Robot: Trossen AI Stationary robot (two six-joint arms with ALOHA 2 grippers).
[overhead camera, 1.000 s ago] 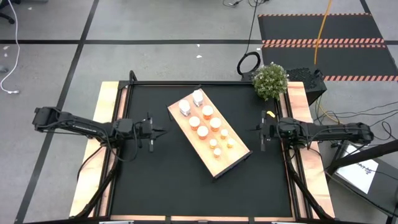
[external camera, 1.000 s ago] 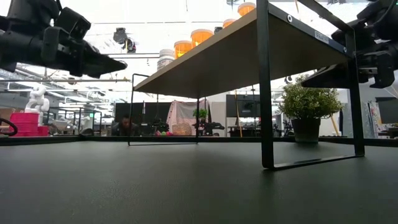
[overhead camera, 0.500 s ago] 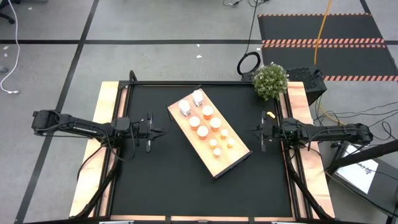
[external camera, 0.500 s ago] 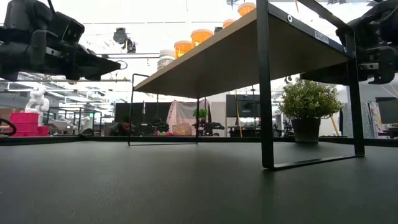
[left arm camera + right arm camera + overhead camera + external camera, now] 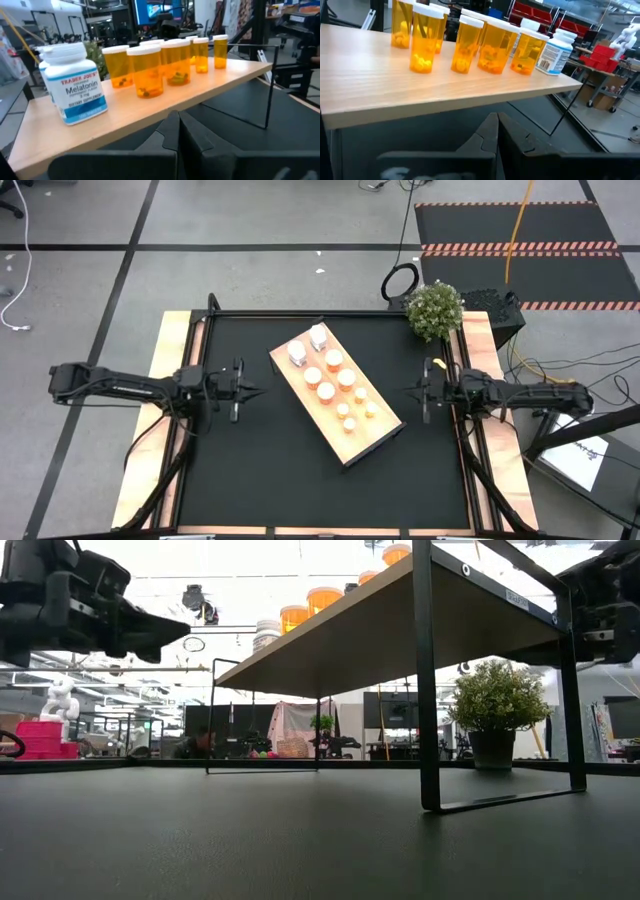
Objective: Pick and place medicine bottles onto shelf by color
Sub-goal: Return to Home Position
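The shelf (image 5: pixel 362 442) is a light-wood board on black metal legs, standing slantwise mid-table. The medicine bottles (image 5: pixel 333 377) all stand upright on its top. Two white ones (image 5: pixel 307 345) are at its far end, orange ones with white caps (image 5: pixel 325 391) in the middle, and several tiny ones (image 5: pixel 355 410) toward the near end. My left gripper (image 5: pixel 258 390) hovers left of the shelf, shut and empty, pointing at it (image 5: pixel 179 120). My right gripper (image 5: pixel 408 389) hovers right of the shelf, also shut and empty (image 5: pixel 497 119). Both wrist views look level at the bottle rows.
A potted plant (image 5: pixel 435 310) stands at the table's far right corner. The shelf's black legs (image 5: pixel 428 690) rest on the dark tabletop, with open room under the board. Black table surface lies bare on either side of the shelf and along the near edge.
Both arms have drawn back a little from the shelf. The left gripper has moved toward the table's left edge and the right gripper toward its right edge. Both have stayed shut. The shelf and bottles have kept still.
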